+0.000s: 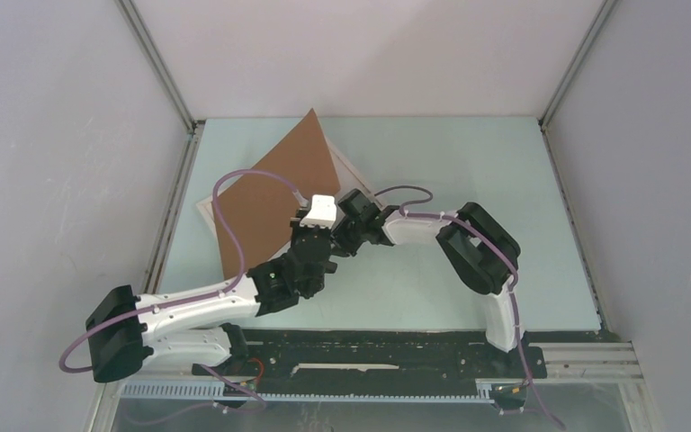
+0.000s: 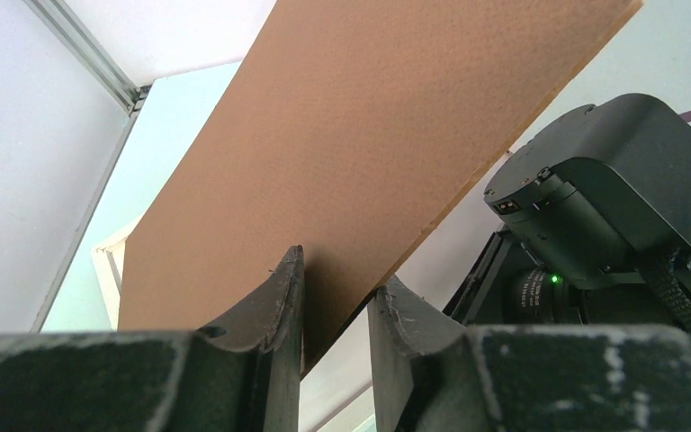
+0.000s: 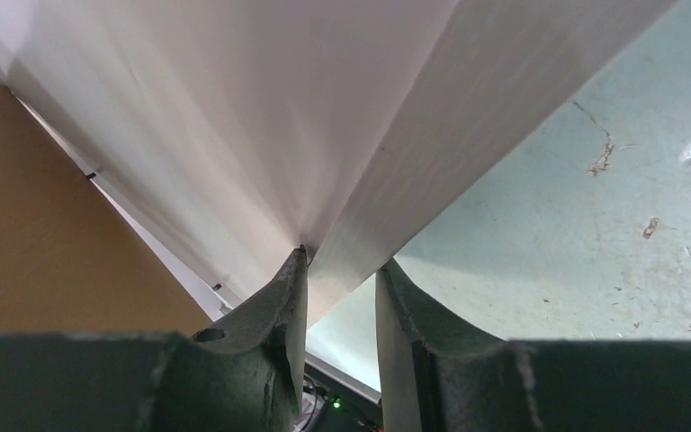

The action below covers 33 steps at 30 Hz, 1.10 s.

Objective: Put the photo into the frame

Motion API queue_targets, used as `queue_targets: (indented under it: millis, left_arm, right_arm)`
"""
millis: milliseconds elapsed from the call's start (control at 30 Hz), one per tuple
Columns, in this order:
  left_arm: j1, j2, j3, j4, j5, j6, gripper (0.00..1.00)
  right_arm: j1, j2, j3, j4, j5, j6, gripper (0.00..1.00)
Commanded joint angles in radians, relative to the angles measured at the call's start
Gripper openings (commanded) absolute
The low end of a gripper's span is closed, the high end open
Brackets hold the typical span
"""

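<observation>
**Left arm holds a brown board tilted over a white frame while the right gripper works at the frame's near edge**

Seen from above, a thin white rectangular picture frame (image 1: 354, 174) lies flat on the pale green table (image 1: 468, 153), towards the back left. Most of it is hidden by a plain brown board (image 1: 270, 189), which slants above it with one corner pointing at the back wall. Only the frame's right edge and left corner show.

The left gripper (image 2: 337, 274) holds the brown board by its lower edge. Its fingers are narrow, one on each face of the board.

The right gripper (image 3: 342, 261) sits just beside the left one, at the frame's near side. Its fingers are fairly close together, with the edge of a white surface (image 3: 261, 117) running between them. One fingertip (image 3: 295, 270) touches that surface, but whether the jaws actually pinch it cannot be told. To the left of it runs a thin white line with small black tabs (image 3: 91, 175), and beyond that the brown board.

The photo cannot be picked out for certain. The white surface may be its blank side or part of the frame.
</observation>
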Motion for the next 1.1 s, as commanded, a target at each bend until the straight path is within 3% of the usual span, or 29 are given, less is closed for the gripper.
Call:
queue_targets:
  millis: [0, 33, 67, 167, 333, 433, 533, 633, 800, 1067]
  left_arm:
    - [0.002, -0.029, -0.021, 0.082, 0.014, -0.092, 0.00]
    - [0.002, -0.030, -0.022, 0.082, 0.014, -0.091, 0.00]
    - [0.001, -0.030, -0.022, 0.079, 0.015, -0.090, 0.00]
    - [-0.002, -0.038, -0.021, 0.072, 0.015, -0.090, 0.00]
    - [-0.005, -0.055, -0.027, 0.070, 0.016, -0.092, 0.00]
    - [-0.005, -0.051, -0.028, 0.065, 0.008, -0.095, 0.00]
    - [-0.006, -0.051, -0.028, 0.057, 0.008, -0.105, 0.00]
    - [-0.006, -0.041, -0.023, 0.055, 0.006, -0.105, 0.00]
    - [-0.006, -0.022, -0.004, 0.040, -0.001, -0.100, 0.00]
    - [-0.006, -0.007, 0.006, 0.037, -0.004, -0.098, 0.00]
  right_arm:
    - [-0.009, -0.062, -0.034, -0.025, 0.068, -0.054, 0.24]
    - [-0.014, -0.076, -0.034, -0.030, 0.065, -0.078, 0.49]
    - [-0.021, -0.093, -0.041, -0.026, 0.051, -0.121, 0.65]
    - [-0.056, -0.203, -0.114, -0.015, 0.031, -0.255, 0.76]
    - [-0.184, -0.368, -0.194, -0.096, -0.037, -0.622, 0.77]
    - [-0.327, -0.379, -0.181, -0.108, -0.197, -0.858, 0.77]
    - [-0.425, -0.345, -0.092, -0.113, -0.216, -1.020, 0.81]
    - [-0.449, -0.206, 0.092, -0.160, -0.176, -1.156, 0.86]
    - [-0.439, 0.028, 0.422, -0.287, -0.197, -1.274, 0.84]
    - [-0.407, 0.213, 0.614, -0.356, -0.253, -1.287, 0.74]
